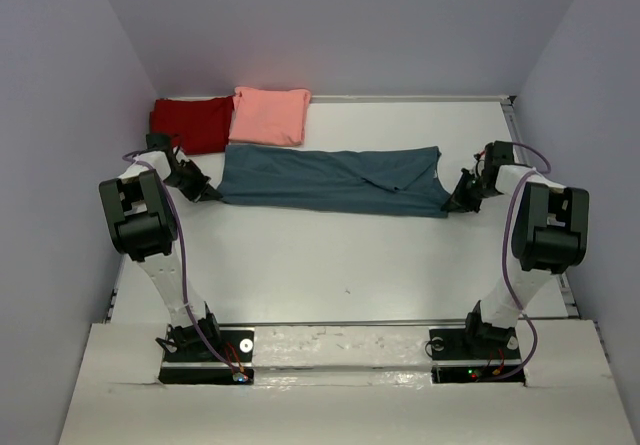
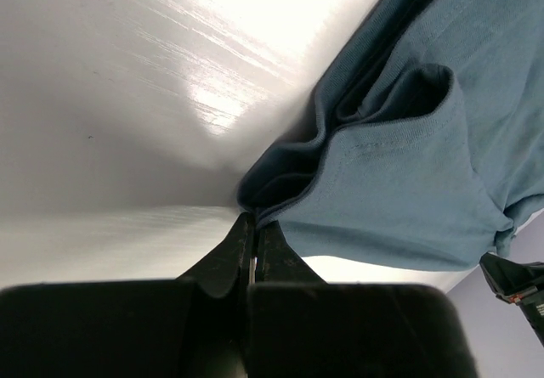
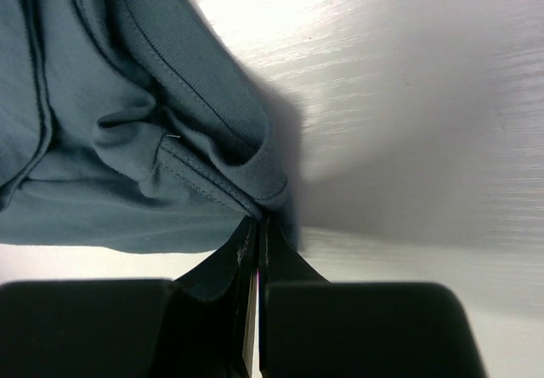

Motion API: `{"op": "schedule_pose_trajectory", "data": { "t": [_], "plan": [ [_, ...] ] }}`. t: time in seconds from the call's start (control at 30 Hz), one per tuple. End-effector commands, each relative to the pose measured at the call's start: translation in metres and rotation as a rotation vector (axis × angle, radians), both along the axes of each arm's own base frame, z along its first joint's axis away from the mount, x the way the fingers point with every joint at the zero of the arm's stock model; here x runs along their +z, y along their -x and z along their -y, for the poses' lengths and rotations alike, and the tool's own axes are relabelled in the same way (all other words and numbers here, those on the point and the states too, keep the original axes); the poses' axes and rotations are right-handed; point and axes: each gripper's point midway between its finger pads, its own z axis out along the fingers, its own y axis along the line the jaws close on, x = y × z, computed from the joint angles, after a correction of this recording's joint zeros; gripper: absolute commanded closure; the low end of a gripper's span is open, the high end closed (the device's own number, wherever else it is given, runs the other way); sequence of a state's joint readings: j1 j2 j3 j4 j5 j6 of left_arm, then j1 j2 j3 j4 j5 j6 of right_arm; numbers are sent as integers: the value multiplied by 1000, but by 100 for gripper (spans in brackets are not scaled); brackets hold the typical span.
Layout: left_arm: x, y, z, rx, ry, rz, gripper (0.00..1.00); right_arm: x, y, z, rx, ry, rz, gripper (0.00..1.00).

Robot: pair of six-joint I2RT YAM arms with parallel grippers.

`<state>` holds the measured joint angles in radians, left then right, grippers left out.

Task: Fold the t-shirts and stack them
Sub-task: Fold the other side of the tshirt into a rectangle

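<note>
Teal t-shirt (image 1: pixel 330 180) limp, light, likely slumps; left fingers (image 2: pixel 223 261) and right fingers (image 3: pixel 217 267) pinched shut on its bunched opposite ends.

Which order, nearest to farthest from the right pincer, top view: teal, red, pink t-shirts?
1. teal t-shirt: its right end is in the right pincer.
2. pink t-shirt: far edge, left of centre.
3. red t-shirt: far-left corner, left of the pink one.

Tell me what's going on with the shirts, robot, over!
Both shut: left end effector and right end effector pinch the blue shirt by its ends. Shirt stretched between them. Red shirt, pink shirt just behind, nothing blocking.
</note>
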<state>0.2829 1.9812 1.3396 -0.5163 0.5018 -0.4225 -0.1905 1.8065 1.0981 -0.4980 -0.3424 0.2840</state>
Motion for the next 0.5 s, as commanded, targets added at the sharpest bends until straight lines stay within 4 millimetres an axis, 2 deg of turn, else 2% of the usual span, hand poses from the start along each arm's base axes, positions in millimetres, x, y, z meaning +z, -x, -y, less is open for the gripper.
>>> {"op": "schedule_pose_trajectory", "data": {
  "t": [0.0, 0.17, 0.3, 0.47],
  "plan": [
    [10, -7, -9, -6, -16, 36, 100, -2, -1, 28, -43, 102, -31, 100],
    [11, -6, -8, -8, -8, 39, 100, -2, 1, 33, -51, 112, -45, 100],
    [14, 7, -2, -1, 10, 27, 100, -1, 8, 32, -50, 104, -81, 100],
    [18, 27, 0, 8, -4, -18, 100, -3, 27, 28, -62, 90, -166, 100]
  ]
}}
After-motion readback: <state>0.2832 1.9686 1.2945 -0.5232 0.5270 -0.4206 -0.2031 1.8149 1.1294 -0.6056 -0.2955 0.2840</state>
